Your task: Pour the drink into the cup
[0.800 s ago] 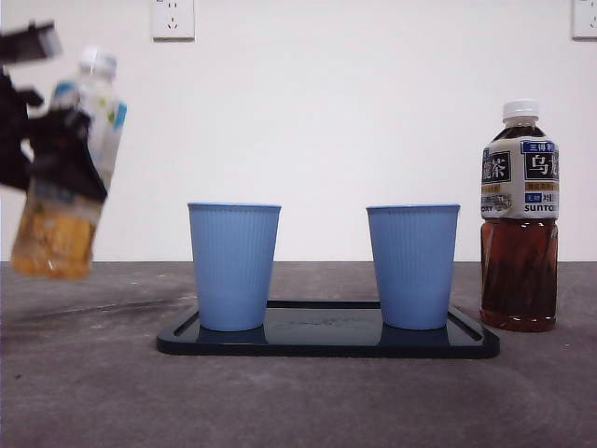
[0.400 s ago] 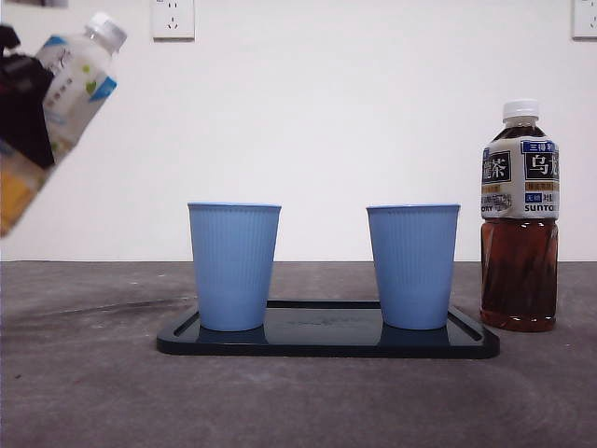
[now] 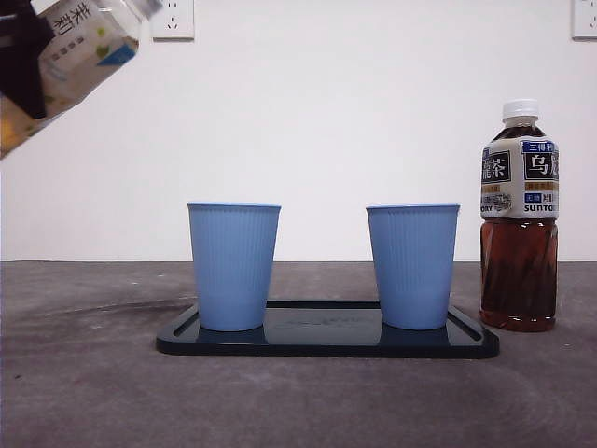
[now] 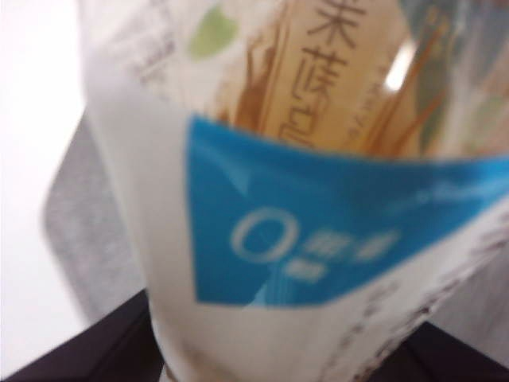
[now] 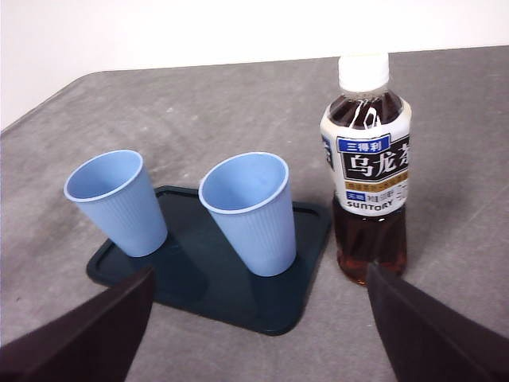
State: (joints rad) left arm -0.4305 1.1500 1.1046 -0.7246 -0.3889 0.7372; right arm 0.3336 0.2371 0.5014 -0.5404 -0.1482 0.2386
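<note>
A pale jasmine tea bottle (image 3: 79, 47) with a white and blue label hangs high at the far left of the front view, tilted with its neck up and to the right. My left gripper (image 3: 19, 56) is shut on the bottle, and its label (image 4: 318, 199) fills the left wrist view. Two empty blue cups, the left cup (image 3: 233, 266) and the right cup (image 3: 412, 266), stand upright on a dark tray (image 3: 326, 341). My right gripper (image 5: 258, 318) hangs open above the near side of the table, looking down on both cups (image 5: 119, 203) (image 5: 250, 211).
A capped bottle of dark oolong tea (image 3: 519, 215) stands upright on the grey table just right of the tray, close to the right cup (image 5: 366, 183). A white wall with sockets closes the back.
The left gripper has lifted the jasmine tea bottle upward and tipped it further over to the right. Cups, tray and oolong bottle have not moved.
</note>
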